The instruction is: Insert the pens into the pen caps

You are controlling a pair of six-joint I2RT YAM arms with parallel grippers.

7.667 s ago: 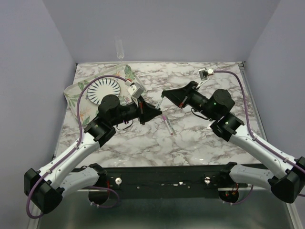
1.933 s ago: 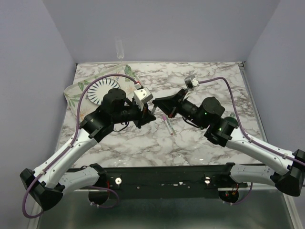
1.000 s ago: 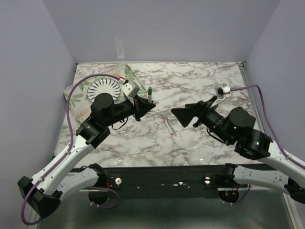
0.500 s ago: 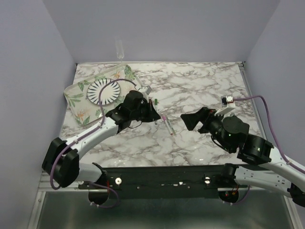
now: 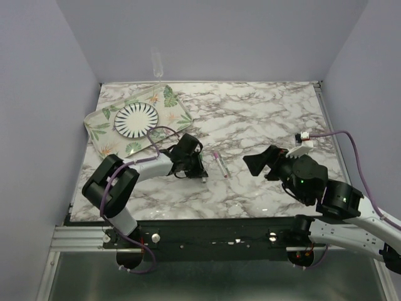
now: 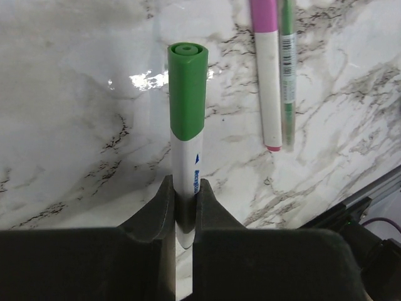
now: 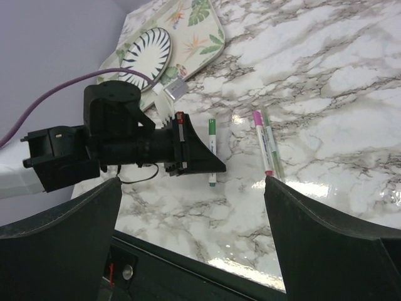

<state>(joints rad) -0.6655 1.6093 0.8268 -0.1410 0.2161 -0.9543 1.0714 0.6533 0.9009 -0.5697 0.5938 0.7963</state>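
Finding: the left arm has come down from its raised position near the tray (image 5: pixel 100 125) and now lies low over the surface (image 5: pixel 269 119). Its left fingers (image 6: pixel 150 213) are clamped on the white barrel of the green pen (image 6: pixel 185 172). The green cap (image 6: pixel 187 88) is seated on the far end of that pen. In the left wrist view the pen points away from the fingers, close above the marble. Whether it already touches the surface cannot be told.

Finding: the right arm has pulled back to its own side, well apart from the pens. The right fingers (image 7: pixel 56 238) are spread wide with nothing between them.

Finding: the pink pen (image 6: pixel 268 81) lies flat on the surface just beside the held one, with its pink cap (image 6: pixel 264 15) fitted. It has not shifted from where it lay a second ago.

Assessment: the two arms met mid-table shortly before and have since parted, and both pens now carry caps. The insertion work therefore appears done. The only step left, in my judgement, is for the left fingers to let go and leave the green pen beside the pink one. How fully the green cap is pressed home cannot be confirmed from these views.
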